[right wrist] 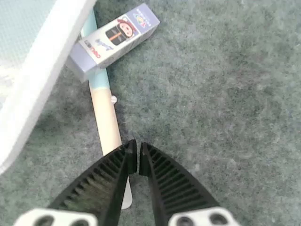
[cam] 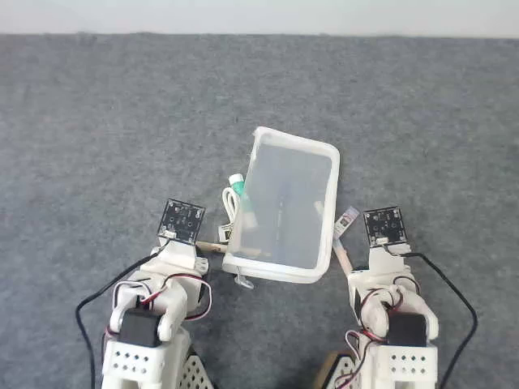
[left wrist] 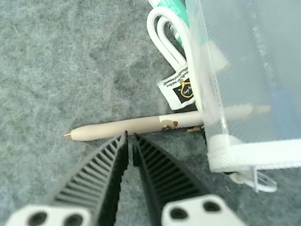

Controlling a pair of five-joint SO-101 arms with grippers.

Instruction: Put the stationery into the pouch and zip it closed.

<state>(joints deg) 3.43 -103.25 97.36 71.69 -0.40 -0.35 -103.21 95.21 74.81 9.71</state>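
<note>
My left gripper (left wrist: 130,136) and right gripper (right wrist: 138,143) are both shut and empty, flanking the clear pouch (cam: 296,146) mid-table (cam: 122,121), I'd guess so either arm can feed it. A beige pen (left wrist: 122,128) lies crosswise just past the left tips. A second pen (right wrist: 106,117) runs beneath the right tips, with a small box (right wrist: 115,35) across its far end.
</note>
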